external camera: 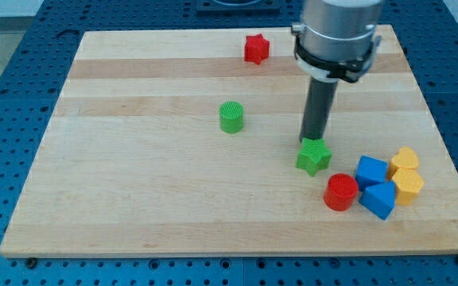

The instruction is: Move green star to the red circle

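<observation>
The green star (pixel 314 156) lies right of the board's middle, just up and left of the red circle (pixel 341 191), a short gap apart. My tip (pixel 313 140) is on the board touching the star's top edge, on the side away from the red circle. The dark rod rises from there to the arm's grey body at the view's top.
A green cylinder (pixel 231 117) stands alone left of the rod. A red star (pixel 255 48) sits near the top edge. Two blue blocks (pixel 371 171) (pixel 378 199) and two yellow blocks (pixel 405 159) (pixel 409 186) cluster right of the red circle, near the board's right edge.
</observation>
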### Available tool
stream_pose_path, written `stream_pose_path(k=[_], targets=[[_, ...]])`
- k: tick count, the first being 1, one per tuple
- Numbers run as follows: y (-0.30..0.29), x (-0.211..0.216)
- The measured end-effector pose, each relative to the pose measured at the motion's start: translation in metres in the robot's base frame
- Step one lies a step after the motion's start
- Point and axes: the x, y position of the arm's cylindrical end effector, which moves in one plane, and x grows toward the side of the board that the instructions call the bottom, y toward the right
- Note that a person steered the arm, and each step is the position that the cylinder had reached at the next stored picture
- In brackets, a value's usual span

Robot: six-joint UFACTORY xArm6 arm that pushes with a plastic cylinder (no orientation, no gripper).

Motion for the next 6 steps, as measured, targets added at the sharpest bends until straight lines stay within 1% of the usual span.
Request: stream_pose_path(k=[1, 3, 4, 6], targets=[[0.000, 0.000], [-0.023, -0.004], [-0.026, 0.001], [-0.013, 0.023]])
